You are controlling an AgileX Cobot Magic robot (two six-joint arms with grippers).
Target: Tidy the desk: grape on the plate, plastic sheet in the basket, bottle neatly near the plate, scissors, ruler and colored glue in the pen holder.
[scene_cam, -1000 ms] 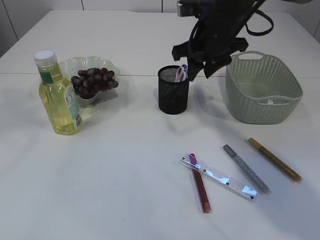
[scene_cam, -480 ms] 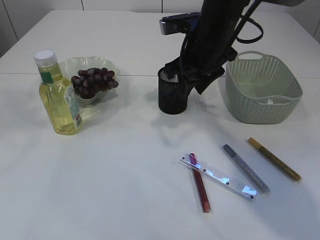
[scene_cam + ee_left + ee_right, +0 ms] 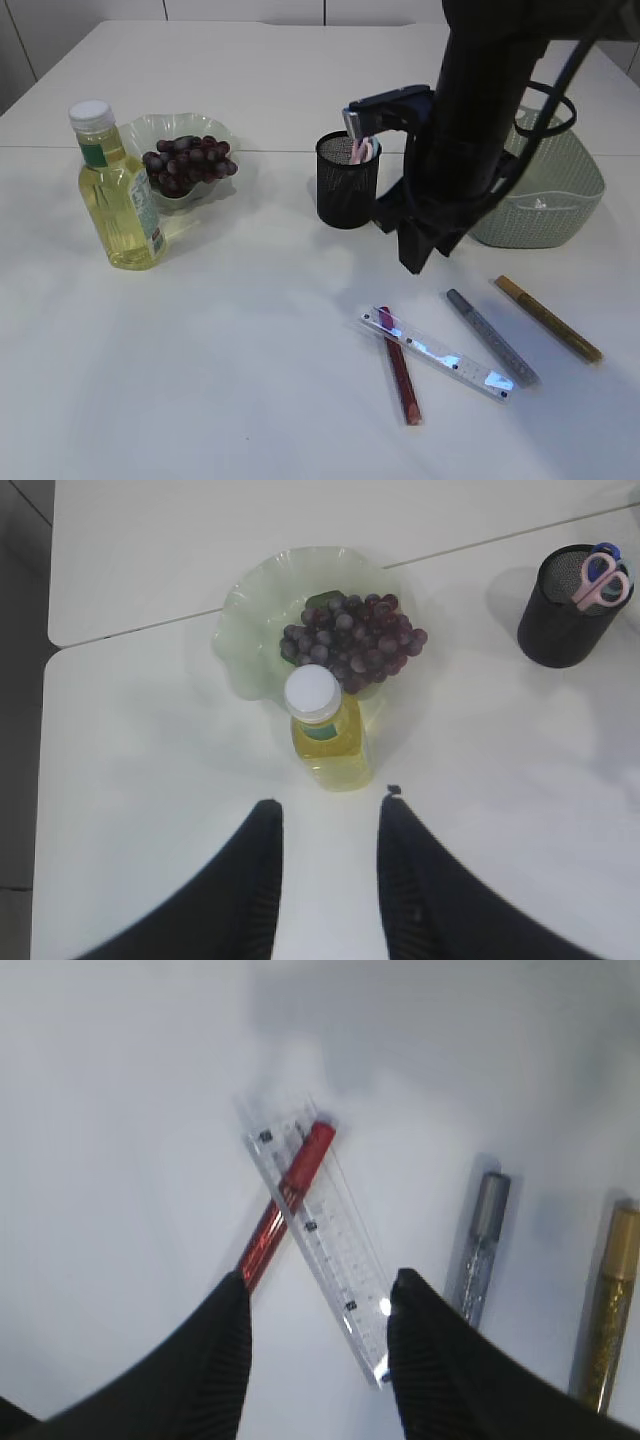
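Above the ruler (image 3: 318, 1240), which lies across the red glue (image 3: 282, 1207) on the table (image 3: 250, 350), the right gripper (image 3: 315, 1345) hangs with fingers spread and empty. The scissors (image 3: 361, 148) already stand in the holder (image 3: 347, 180), so the step in hand looks like fetching the ruler. Next it must drop straight down and pinch the ruler alone, clear of the glue beneath. The left gripper (image 3: 328, 820) hangs high, well back from the bottle (image 3: 325, 725), fingers apart, holding nothing.
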